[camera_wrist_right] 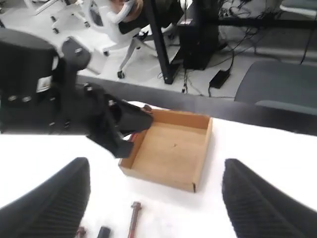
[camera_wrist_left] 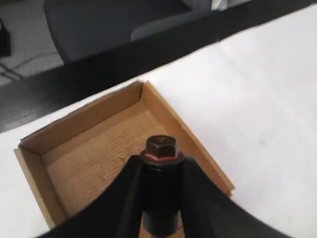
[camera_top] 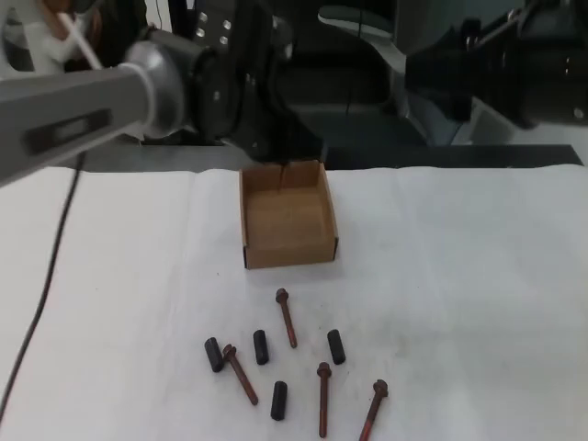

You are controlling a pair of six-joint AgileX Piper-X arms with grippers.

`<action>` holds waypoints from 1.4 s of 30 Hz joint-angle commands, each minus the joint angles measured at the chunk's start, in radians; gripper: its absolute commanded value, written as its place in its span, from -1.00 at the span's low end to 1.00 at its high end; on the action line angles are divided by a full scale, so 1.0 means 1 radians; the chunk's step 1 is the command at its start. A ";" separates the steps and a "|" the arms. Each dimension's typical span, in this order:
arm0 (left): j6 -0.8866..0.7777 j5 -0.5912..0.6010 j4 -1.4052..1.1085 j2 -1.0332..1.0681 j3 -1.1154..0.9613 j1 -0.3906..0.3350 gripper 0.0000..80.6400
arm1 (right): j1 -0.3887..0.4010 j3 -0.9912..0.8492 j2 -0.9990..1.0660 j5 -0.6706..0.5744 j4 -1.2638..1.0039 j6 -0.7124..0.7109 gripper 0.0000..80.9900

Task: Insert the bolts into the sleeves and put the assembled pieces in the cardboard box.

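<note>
1. The left gripper (camera_wrist_left: 161,171) is seen clamped on an assembled piece: a black sleeve (camera_wrist_left: 159,218) is held between the two fingers, with the bolt head (camera_wrist_left: 160,147) standing out above the fingertips.
2. The cardboard box (camera_wrist_left: 185,131) is found directly beyond that bolt head. In the left wrist view the head is framed against the brown floor, inside the walls.
3. The long axis of the held piece is judged to run across the fingers, head up and shaft end toward the box floor. The release therefore turns on the piece being kept inside the box rim.
4. From the right wrist view, the left gripper (camera_wrist_right: 133,119) is placed over the far-left corner of the box (camera_wrist_right: 158,178), so little margin to the wall is left on that side.
5. The right gripper (camera_wrist_right: 156,162) is held above the bench on the near side of the box, its fingers spread wide apart and nothing between them. The left arm is plainly the nearer one to the box.
6. Four loose bolts, such as one (camera_top: 287,318), and four loose sleeves, such as one (camera_top: 261,346), are scattered on the near side of the box (camera_top: 289,250).
</note>
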 commanded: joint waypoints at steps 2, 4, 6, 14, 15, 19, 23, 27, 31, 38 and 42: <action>0.006 -0.024 0.131 0.138 -0.129 0.011 -0.96 | -0.005 -0.007 -0.009 -0.074 0.054 0.014 0.73; 0.006 -0.024 0.178 0.193 -0.184 0.012 -0.96 | -0.005 -0.007 -0.009 -0.077 0.063 0.014 0.73; 0.006 -0.024 0.222 0.240 -0.228 0.013 -1.00 | -0.005 -0.007 -0.009 -0.093 0.064 0.014 0.73; 0.006 -0.035 0.179 0.289 -0.262 0.013 0.74 | -0.005 -0.007 -0.009 -0.130 0.064 0.014 0.73; 0.006 -0.053 0.180 0.289 -0.265 0.013 0.74 | -0.005 -0.007 -0.009 -0.130 0.064 0.014 0.73; 0.006 -0.066 0.316 0.264 -0.305 0.013 0.74 | -0.005 0.021 -0.009 -0.124 0.082 0.014 0.73; -0.027 -0.070 0.458 0.180 -0.312 0.013 0.74 | -0.005 0.064 0.018 -0.099 0.153 0.014 0.73; -0.177 -0.080 0.564 0.066 -0.309 0.029 0.74 | -0.005 0.078 0.072 -0.122 0.178 0.014 0.73; -0.322 -0.173 0.706 -0.037 -0.296 0.031 0.65 | -0.005 0.078 0.110 -0.122 0.156 -0.003 0.73; -0.486 -0.244 0.739 -0.132 -0.155 -0.013 0.39 | -0.003 0.078 0.214 -0.114 0.123 -0.040 0.73; -0.555 -0.256 0.738 -0.163 0.007 -0.075 0.39 | -0.003 0.078 0.279 -0.097 0.124 -0.046 0.73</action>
